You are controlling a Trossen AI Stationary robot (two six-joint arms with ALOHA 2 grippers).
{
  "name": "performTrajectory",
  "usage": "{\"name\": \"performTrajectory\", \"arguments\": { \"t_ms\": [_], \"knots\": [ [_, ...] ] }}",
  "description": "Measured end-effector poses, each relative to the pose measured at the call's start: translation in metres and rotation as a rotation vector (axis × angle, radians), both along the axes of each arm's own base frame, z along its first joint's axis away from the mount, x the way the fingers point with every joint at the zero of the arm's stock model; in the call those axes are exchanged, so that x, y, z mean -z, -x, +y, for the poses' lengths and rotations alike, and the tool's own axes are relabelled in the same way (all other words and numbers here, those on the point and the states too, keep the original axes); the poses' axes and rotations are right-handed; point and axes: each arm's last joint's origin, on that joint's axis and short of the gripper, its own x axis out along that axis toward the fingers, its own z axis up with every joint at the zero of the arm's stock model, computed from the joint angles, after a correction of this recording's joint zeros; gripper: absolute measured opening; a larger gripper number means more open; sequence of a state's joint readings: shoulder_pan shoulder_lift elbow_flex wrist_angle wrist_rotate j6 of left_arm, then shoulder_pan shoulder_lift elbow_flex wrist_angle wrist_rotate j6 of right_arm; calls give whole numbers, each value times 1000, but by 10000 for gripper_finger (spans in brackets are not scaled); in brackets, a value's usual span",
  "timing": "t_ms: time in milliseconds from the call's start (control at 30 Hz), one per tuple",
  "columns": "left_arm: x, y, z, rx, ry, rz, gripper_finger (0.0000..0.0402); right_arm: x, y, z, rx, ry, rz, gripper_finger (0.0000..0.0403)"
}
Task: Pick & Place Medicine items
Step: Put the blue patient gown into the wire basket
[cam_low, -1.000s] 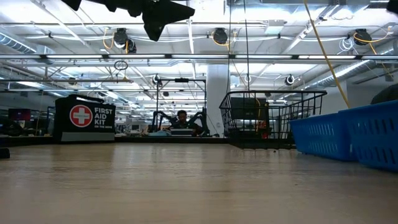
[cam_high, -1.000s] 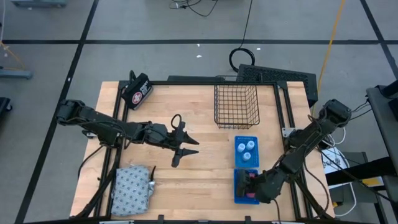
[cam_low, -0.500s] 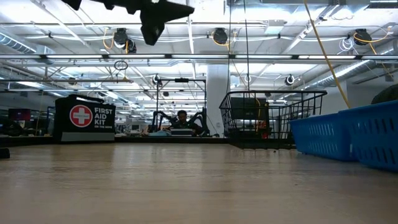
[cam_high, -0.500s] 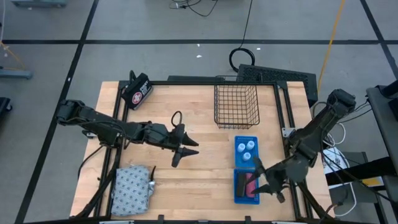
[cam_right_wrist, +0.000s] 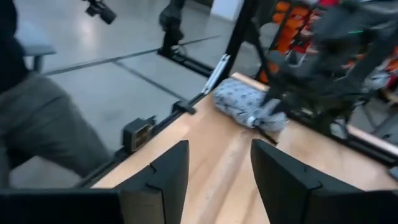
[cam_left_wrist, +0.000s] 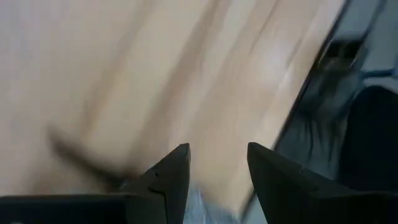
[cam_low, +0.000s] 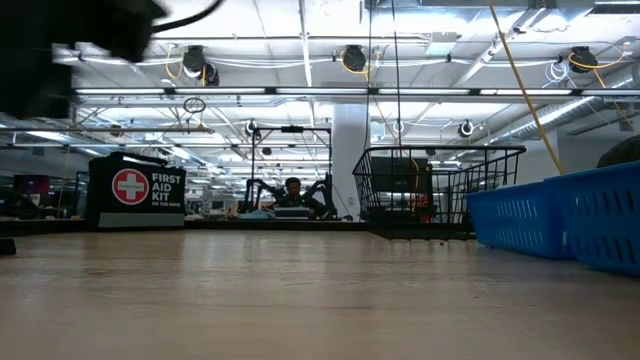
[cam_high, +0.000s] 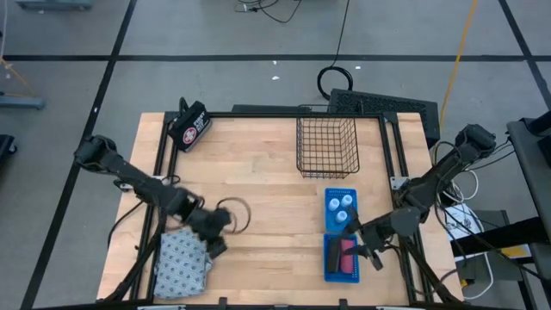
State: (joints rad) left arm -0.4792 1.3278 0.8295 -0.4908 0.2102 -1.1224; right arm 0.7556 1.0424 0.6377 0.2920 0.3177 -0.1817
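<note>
The left gripper (cam_high: pixel 211 239) hangs over the table's (cam_high: pixel 258 164) near-left part, right at the far-right corner of the pouch (cam_high: pixel 181 261), which lies at the near-left edge. Well beyond it, at the far-left corner, sits the first aid case (cam_high: pixel 190 126). To its right and slightly nearer stands the wire basket (cam_high: pixel 326 145). Nearer than the basket lie two trays in a row: the farther tray (cam_high: pixel 328 213) holds the three bottles (cam_high: pixel 343 209), the nearer tray (cam_high: pixel 330 267) holds the oblong pieces (cam_high: pixel 347 257). The right gripper (cam_high: pixel 372 252) hangs just beside the nearer tray's right edge, well to the right of the left gripper.
</note>
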Motion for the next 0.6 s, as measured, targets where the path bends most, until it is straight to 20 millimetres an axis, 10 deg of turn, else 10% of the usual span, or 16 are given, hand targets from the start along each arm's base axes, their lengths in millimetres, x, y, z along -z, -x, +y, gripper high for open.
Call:
{"name": "performTrajectory", "arguments": {
  "t_ms": [300,600],
  "knots": [
    [-1,53,-60,-165,141,274,170,25,-6,-26,103,-64,-149,159],
    [16,105,-79,-596,77,441,170,32,-7,-34,135,-77,-153,156]
  ]
}}
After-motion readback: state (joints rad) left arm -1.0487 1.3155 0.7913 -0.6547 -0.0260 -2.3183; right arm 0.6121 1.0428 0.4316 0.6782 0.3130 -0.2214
